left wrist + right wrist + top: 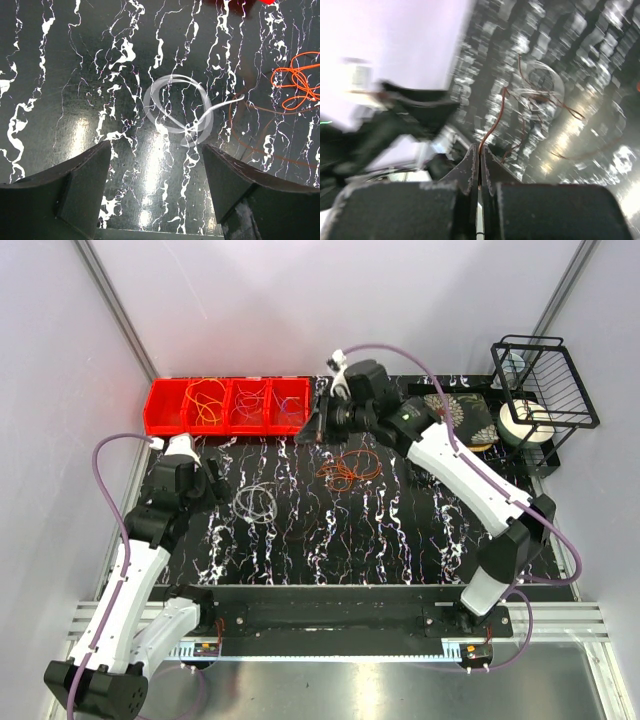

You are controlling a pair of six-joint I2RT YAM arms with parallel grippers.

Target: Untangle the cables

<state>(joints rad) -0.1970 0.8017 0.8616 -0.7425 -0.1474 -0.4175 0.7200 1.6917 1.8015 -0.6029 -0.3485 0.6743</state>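
A: Pincer status?

B: The right gripper (479, 150) is clenched, fingers pressed flat together. We see 1 thin red-brown cable (492, 125) coming out from between the tips and running off toward the mat, so it is gripping that strand. That wrist view is blurred and we can't trace the far end.

A: Where is it from the top?

B: At the back of the black marbled mat (400, 530), just beside the right end of the red bin (165, 412).

A: And the left?

B: The left gripper (156, 147) is released, jaws spread wide, nothing between them. It hangs over the left part of the mat. The white cable (148, 102) lies just ahead of its fingertips, not touching them.

A: The other cables?

B: The white one lies flat as 1 loose loop, left of centre. The orange bundle (350, 468) sits tangled on the mat to its right, apart from it and near the right gripper. The bin has 4 compartments. We see orange and yellow loops (205, 400) in the 2nd from the left. The strands in the 3rd and 4th are pinkish and purple.

A: Anything else?

B: A black wire rack (545, 365) at the back right corner, with a pale roll (522, 422) at its foot.
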